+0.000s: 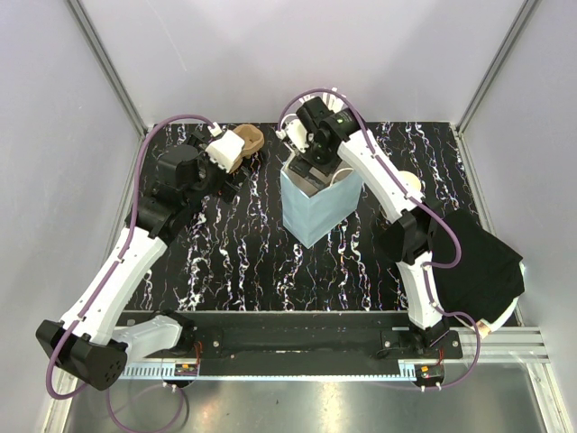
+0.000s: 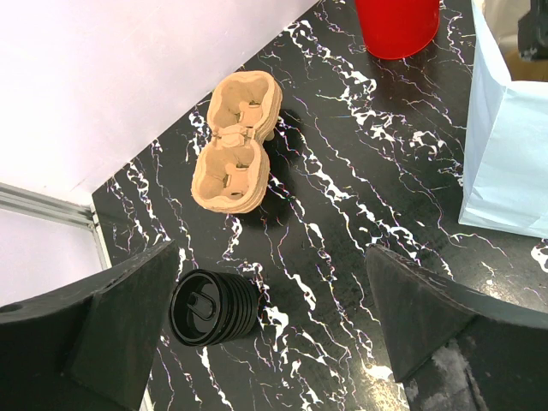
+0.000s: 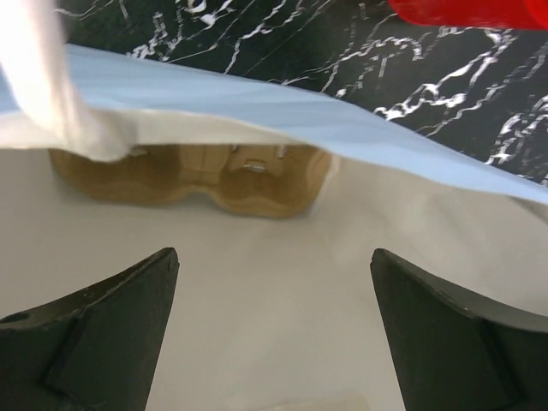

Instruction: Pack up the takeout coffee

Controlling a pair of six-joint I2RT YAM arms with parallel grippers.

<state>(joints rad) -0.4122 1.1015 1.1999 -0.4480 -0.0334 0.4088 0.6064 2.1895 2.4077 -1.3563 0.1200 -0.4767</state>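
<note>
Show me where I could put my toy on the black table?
The biggest bare patch is the near part of the table, between the blue bag and the arms' bases. A narrower strip lies between the bag and the cardboard cup trays. The far-left corner is crowded: trays, black lids, the left pincer; a red cup stands by the bag.

- takeout coffee: plain tan cup not clearly identifiable in any view.
- Tan-brown shape lying low inside pale blue bag, partly hidden by the bag's rim; a moulded tray.
</note>
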